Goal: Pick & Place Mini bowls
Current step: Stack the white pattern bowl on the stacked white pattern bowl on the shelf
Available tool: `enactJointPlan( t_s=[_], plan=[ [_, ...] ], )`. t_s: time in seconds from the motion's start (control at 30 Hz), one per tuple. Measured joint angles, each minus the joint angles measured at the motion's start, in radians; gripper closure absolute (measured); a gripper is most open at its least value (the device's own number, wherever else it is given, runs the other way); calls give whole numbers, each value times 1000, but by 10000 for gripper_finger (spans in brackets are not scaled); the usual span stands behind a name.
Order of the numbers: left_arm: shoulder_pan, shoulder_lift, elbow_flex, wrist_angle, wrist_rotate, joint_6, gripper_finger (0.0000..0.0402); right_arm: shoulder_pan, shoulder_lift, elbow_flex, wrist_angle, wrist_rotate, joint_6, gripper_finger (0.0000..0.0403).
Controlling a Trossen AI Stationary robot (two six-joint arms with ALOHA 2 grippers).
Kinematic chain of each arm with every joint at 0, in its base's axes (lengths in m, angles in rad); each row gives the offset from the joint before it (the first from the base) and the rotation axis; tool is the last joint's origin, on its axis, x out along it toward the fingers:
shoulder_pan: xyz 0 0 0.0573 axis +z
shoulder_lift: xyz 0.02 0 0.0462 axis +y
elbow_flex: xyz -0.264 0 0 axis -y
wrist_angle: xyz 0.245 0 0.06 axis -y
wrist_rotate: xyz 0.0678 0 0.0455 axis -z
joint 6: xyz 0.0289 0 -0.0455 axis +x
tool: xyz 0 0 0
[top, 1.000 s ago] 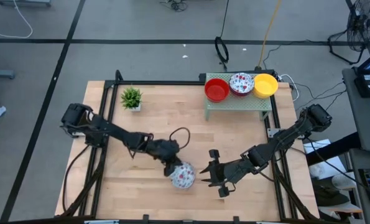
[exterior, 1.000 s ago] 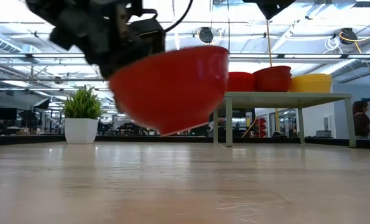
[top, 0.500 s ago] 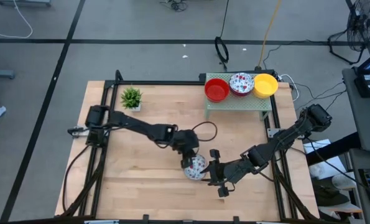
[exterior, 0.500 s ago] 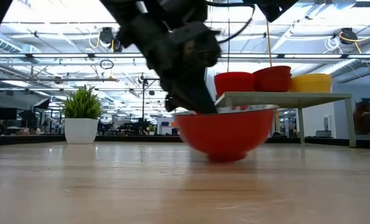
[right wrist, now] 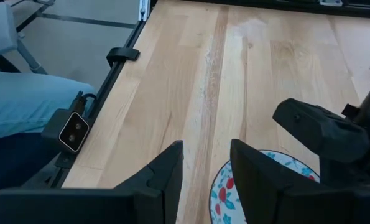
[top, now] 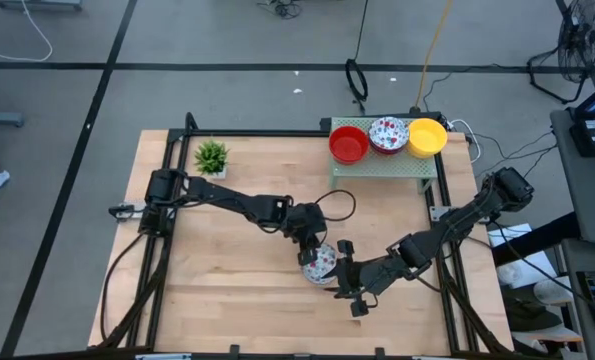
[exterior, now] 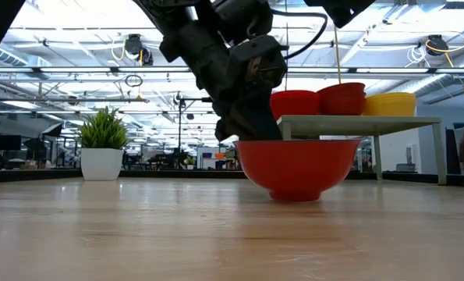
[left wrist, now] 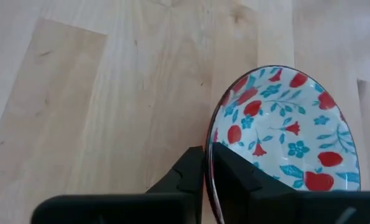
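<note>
A mini bowl [top: 320, 264], red outside and white with red and blue flowers inside [left wrist: 284, 130], stands upright on its foot on the wooden table [exterior: 298, 168], a little right of centre. My left gripper [top: 311, 250] is shut on its rim. My right gripper [top: 339, 278] hangs open above the table just right of the bowl, which shows below its fingers [right wrist: 225, 190]; it touches nothing. A red bowl [top: 348, 144], a flowered bowl [top: 388, 134] and a yellow bowl [top: 427, 137] stand on a green rack [top: 382, 165] at the far right. My left gripper pinches the bowl's rim [left wrist: 213, 140] on the side facing the table's left and far edges. One finger [left wrist: 240, 180] is inside the bowl and the other is outside. The fingers slant down from the upper left [exterior: 247, 133]. The bowl stands level, its foot on the table.
A small green potted plant [top: 212, 157] stands at the far left of the table. A person's leg in blue trousers [right wrist: 23, 106] shows beyond the table's edge. Bare wood lies to the left and near side of the bowl.
My left gripper has carried the bowl toward the table's right edge and a little toward the far edge, up to the right gripper. The bowl was lifted and tilted; now it stands upright on the table. The right arm has kept still.
</note>
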Motion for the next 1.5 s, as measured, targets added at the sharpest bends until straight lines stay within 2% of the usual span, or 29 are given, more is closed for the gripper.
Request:
enactJointPlan(
  t_s=[0.2,0.33,0.63,0.77,0.87,0.93,1.03,1.17,1.3,1.5],
  plan=[
    [-2,0,0,2,3,-5,379,0,0,0,0,0,0,282],
    [1,0,0,3,1,-37,372,0,0,0,0,0,2,282],
    [29,-22,0,-4,12,-41,277,0,0,0,0,-1,3,282],
    [70,-104,0,-76,127,-32,243,0,0,0,-7,-1,14,282],
    [101,-201,0,-211,179,-37,232,0,0,0,-36,-1,70,282],
    [109,-276,0,-318,140,-17,230,0,0,0,-69,-1,97,282],
    [103,-387,0,-474,19,-4,229,2,0,0,-114,5,130,282],
    [60,-540,0,-674,-117,-53,229,2,0,0,-162,26,172,282],
    [-41,-692,-1,-816,-275,-171,229,2,0,0,-211,26,186,282],
    [-266,-904,-1,-958,-541,-417,229,2,14,-10,-237,20,157,282]
  ],
)
